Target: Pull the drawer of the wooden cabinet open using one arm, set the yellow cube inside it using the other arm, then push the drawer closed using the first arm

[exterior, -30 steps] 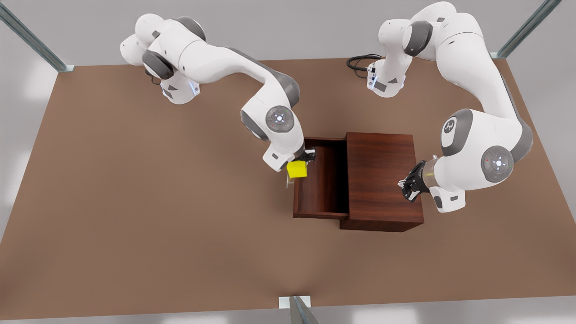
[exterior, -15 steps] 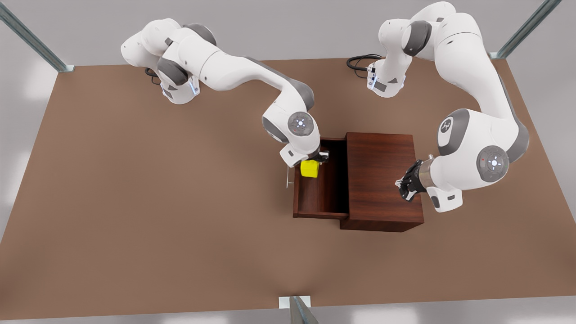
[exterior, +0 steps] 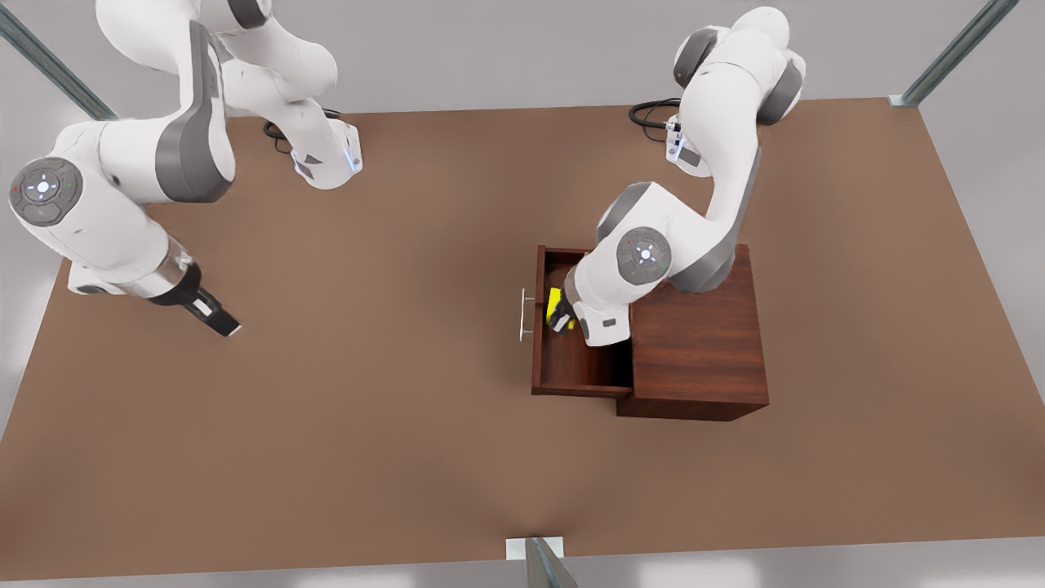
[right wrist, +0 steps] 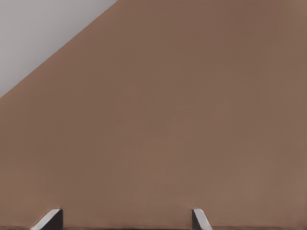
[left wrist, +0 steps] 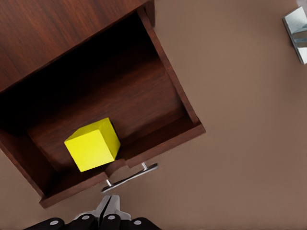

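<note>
the arms have swapped; left gripper (exterior: 560,320), jaws together, half hides yellow cube (left wrist: 92,144); right gripper (right wrist: 127,218) wide

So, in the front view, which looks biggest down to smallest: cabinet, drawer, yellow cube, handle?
Largest: wooden cabinet; drawer; then yellow cube and handle, unranked: the left gripper over the drawer hides much of the cube. The right gripper waits at the front view's left.

The yellow cube (exterior: 555,299) lies in the open drawer (exterior: 563,359) under the left pincer (exterior: 560,320); the right pincer (exterior: 214,317) hangs apart.
</note>
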Action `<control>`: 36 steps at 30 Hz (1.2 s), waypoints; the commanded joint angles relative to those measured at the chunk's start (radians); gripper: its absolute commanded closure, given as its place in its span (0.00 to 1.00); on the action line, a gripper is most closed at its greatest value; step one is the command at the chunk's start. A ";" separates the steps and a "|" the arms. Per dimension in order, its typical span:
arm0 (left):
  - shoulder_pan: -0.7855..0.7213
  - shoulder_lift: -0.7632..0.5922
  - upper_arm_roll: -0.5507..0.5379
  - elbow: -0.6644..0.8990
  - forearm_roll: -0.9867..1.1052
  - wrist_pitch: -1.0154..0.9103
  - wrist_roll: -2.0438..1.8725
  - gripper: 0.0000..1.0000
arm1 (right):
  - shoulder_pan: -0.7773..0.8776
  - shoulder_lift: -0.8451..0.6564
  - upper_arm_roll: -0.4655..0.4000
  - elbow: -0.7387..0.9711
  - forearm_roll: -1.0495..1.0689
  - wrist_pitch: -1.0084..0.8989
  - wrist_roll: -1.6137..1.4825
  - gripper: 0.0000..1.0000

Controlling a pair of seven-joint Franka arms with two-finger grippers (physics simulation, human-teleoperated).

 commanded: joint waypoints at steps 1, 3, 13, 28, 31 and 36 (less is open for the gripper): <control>-0.047 0.016 0.004 -0.005 0.053 0.159 -0.604 0.79 | 0.043 -0.006 -0.015 -0.013 0.034 -0.025 -0.755 0.00; -0.103 0.050 0.004 -0.026 0.126 0.193 -0.659 0.79 | 0.039 -0.006 -0.015 -0.013 0.034 -0.025 -0.744 0.00; -0.202 0.145 0.004 -0.128 0.214 0.289 -0.788 0.79 | 0.043 -0.006 0.020 -0.007 -0.012 -0.033 -0.652 0.00; -0.169 0.125 0.004 -0.201 0.217 0.220 -0.666 0.79 | 0.032 -0.001 0.017 0.016 -0.007 -0.046 -0.660 0.00; -0.155 0.118 0.004 -0.201 0.214 0.205 -0.633 0.79 | 0.030 -0.001 0.017 0.016 -0.006 -0.046 -0.660 0.00; -0.131 0.110 0.003 -0.201 0.212 0.163 -0.590 0.79 | 0.030 -0.001 0.017 0.016 -0.006 -0.046 -0.658 0.00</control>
